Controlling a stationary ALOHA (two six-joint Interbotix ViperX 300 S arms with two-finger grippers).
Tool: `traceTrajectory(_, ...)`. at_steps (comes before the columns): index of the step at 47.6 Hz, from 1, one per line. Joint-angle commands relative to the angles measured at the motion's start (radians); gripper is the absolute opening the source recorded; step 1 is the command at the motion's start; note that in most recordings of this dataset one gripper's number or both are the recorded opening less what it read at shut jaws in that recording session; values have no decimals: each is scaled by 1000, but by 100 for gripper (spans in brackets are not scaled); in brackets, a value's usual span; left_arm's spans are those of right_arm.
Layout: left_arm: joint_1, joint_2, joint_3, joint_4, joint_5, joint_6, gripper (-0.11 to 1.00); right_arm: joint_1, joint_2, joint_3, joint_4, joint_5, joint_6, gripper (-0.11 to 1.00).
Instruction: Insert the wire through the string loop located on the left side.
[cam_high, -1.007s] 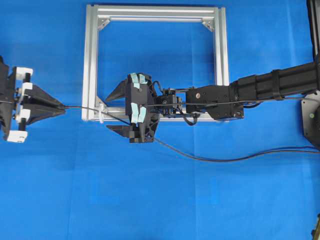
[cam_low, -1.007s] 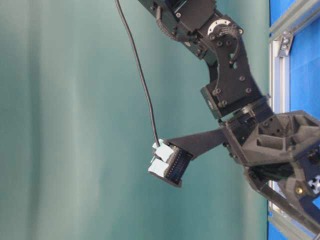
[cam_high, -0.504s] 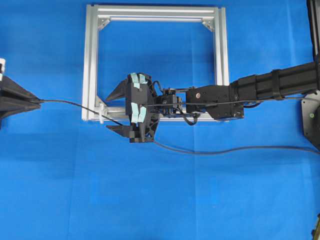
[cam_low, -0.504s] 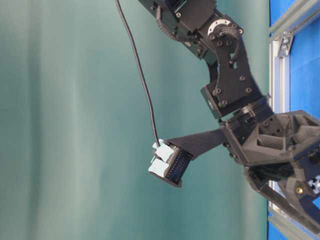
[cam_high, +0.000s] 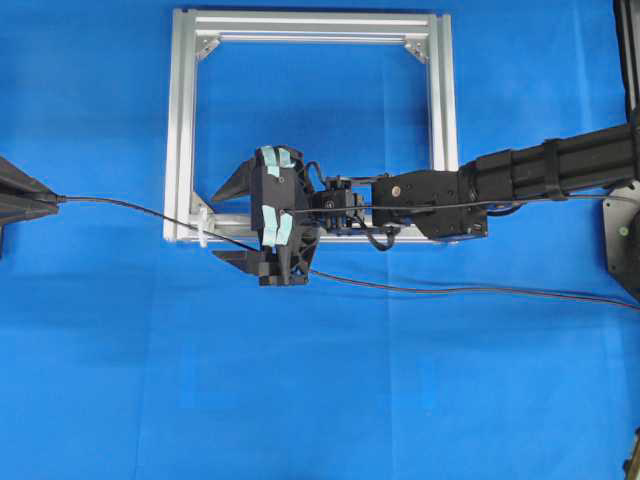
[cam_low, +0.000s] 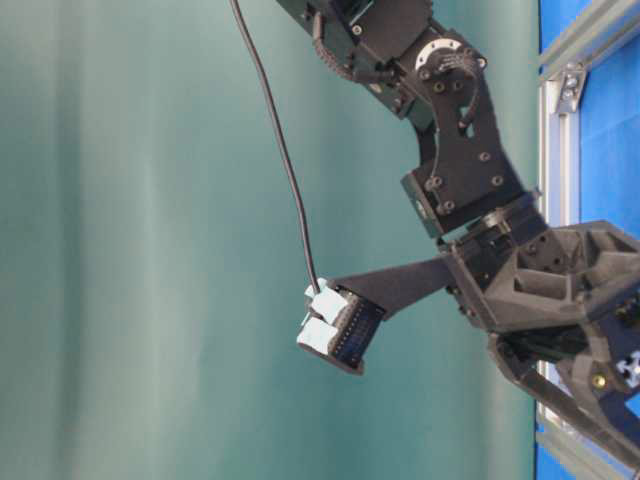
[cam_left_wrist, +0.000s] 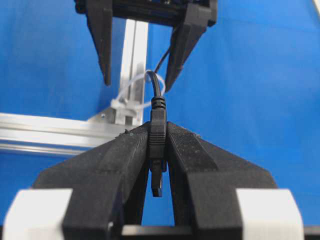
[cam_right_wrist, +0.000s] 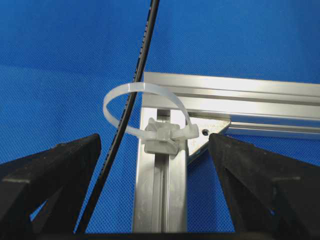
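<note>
A: Two grippers are in view. What does the left gripper (cam_left_wrist: 158, 150) hold?

B: Its jaws are pressed on the plug end of the wire (cam_left_wrist: 157, 132). The plug sits between the two black fingers (cam_left_wrist: 105, 165), and its tip points toward the camera. In the overhead view the left gripper (cam_high: 45, 199) is at the left edge, well apart from the frame (cam_high: 180, 120).

A: And where does the wire (cam_high: 130, 208) go from there?

B: It runs right, passes through the string loop (cam_high: 203, 233) at the lower left corner of the frame, then goes under the right gripper (cam_high: 226, 225) and lies across the blue tabletop (cam_high: 320, 400) to the right edge.

A: Is it really inside the loop?

B: Yes. In the right wrist view the wire (cam_right_wrist: 135, 95) passes through the white loop (cam_right_wrist: 145, 92), which stands upright on the corner of the frame (cam_right_wrist: 160, 175).

A: And the right gripper?

B: Its jaws are spread wide, one on each side of the loop, and they hold nothing.
</note>
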Motion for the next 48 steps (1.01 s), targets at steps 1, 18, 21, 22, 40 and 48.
traceTrajectory(1, 2, 34, -11, 2, -32, 2, 7, 0, -31, -15, 3, -8, 2, 98)
traceTrajectory(18, -2, 48, -3, 2, -55, -3, 8, 0, -31, -14, 3, -8, -2, 98)
traceTrajectory(21, -2, 48, -3, 3, -58, -9, 8, -2, -31, -15, 3, -8, -2, 98)
traceTrajectory(22, -2, 46, -5, 2, -58, -11, 8, 0, -29, -15, 3, -8, -2, 98)
traceTrajectory(40, -2, 51, -2, 2, -60, -15, 90, 0, -31, -15, 3, -8, -2, 98)
traceTrajectory(48, -2, 48, -3, 2, -60, -14, 87, -2, -52, -15, 6, 0, 3, 98)
